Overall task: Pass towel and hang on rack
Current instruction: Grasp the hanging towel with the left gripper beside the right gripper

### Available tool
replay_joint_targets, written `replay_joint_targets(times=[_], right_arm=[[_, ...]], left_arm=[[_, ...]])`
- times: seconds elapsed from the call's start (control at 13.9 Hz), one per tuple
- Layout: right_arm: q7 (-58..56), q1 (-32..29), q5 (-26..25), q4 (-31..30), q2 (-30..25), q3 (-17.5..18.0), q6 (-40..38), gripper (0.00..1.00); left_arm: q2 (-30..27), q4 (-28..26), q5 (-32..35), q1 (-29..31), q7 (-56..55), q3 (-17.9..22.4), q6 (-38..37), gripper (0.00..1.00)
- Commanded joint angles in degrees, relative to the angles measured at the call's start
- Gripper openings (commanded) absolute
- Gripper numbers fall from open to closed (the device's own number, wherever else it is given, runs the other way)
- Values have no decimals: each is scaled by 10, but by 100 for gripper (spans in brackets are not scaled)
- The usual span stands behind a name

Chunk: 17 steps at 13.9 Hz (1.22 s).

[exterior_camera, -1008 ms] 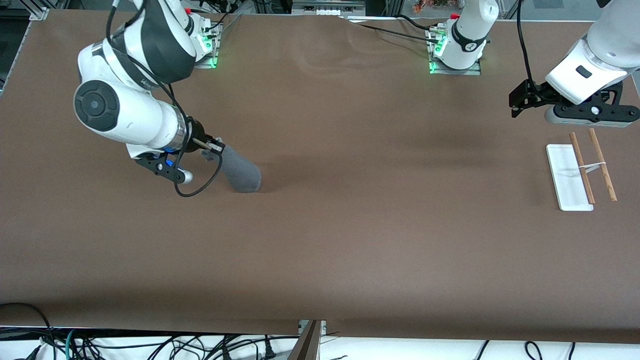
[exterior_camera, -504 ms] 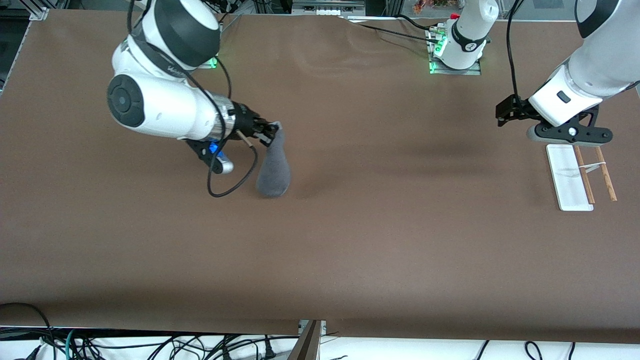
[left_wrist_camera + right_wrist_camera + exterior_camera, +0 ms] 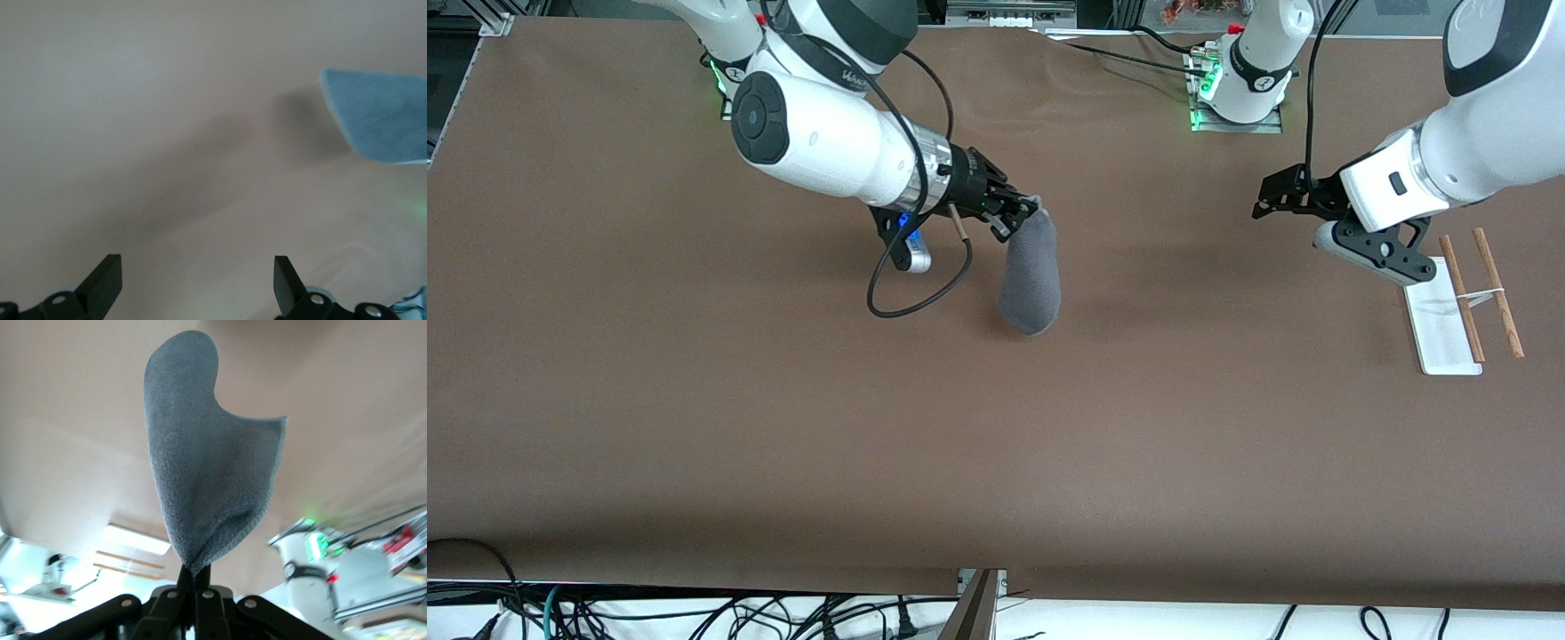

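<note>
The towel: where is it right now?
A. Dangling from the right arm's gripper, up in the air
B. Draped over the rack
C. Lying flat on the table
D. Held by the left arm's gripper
A. The towel hangs from the right gripper, whose fingers are pinched shut on its top corner; the left gripper is open and holds nothing, and the rack is bare.
</note>
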Motion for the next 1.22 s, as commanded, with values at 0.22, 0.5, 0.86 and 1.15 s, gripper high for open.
replay_joint_targets(times=[0.22, 0.5, 0.86, 1.15], right_arm=[[123, 35, 33, 21, 9, 3, 97, 0], [180, 36, 54, 21, 14, 32, 169, 0], [211, 39, 52, 21, 18, 50, 207, 0], [211, 39, 50, 22, 17, 49, 204, 0]], left_arm=[[-1, -118, -166, 33, 251, -4, 133, 100], [-2, -191, -259, 26, 336, -71, 254, 100], [-31, -193, -276, 26, 400, -84, 236, 100], [-50, -202, -307, 33, 420, -137, 239, 100]])
